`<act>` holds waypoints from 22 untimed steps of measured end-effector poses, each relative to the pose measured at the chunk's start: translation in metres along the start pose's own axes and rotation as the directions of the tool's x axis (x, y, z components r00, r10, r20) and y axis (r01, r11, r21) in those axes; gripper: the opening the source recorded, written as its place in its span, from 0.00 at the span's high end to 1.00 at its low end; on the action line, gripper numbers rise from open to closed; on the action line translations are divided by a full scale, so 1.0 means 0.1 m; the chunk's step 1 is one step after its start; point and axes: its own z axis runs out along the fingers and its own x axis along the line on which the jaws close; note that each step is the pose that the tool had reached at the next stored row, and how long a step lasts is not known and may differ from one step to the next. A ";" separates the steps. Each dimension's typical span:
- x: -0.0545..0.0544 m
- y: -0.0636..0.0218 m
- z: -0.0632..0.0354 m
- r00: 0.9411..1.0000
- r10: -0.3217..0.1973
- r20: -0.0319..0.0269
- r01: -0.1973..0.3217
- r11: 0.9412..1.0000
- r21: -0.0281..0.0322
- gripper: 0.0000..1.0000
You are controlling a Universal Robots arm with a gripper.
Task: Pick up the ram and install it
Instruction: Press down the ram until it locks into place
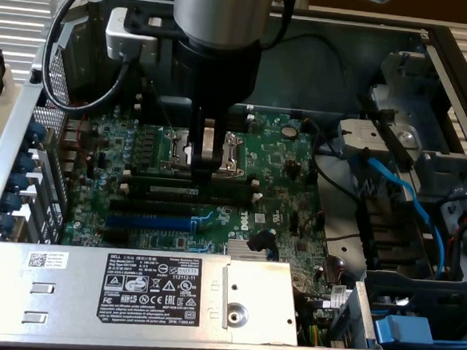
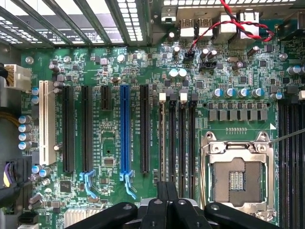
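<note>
— Where's the ram (image 1: 164,189)?
— On edge in one of the memory slots (image 2: 182,138), beside the CPU socket (image 2: 237,179). Its long axis follows the slot, running across the exterior view.
— And the gripper (image 1: 202,171)?
— Fingers together, holding nothing, right over the stick's middle. I'd press straight down and evenly, so it seats without tilting.

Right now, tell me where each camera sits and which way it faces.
Exterior view: off the arm, above the open computer case, looking down at an angle on the motherboard; the arm's wrist and the shut gripper hang over the processor socket.
Wrist view: on the wrist, looking straight down at the motherboard; the gripper shows at the picture's edge.
Shared: the blue slot, the processor socket, the memory slots and the gripper.
</note>
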 end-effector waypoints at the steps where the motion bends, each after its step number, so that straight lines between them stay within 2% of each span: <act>1: 0.00 0.000 0.002 1.000 0.000 0.000 0.000 1.000 0.000 0.90; 8: -0.01 0.001 0.008 1.000 0.000 -0.003 0.000 1.000 0.000 0.90; 22: -0.03 0.003 0.033 1.000 0.000 -0.014 0.000 1.000 0.000 0.90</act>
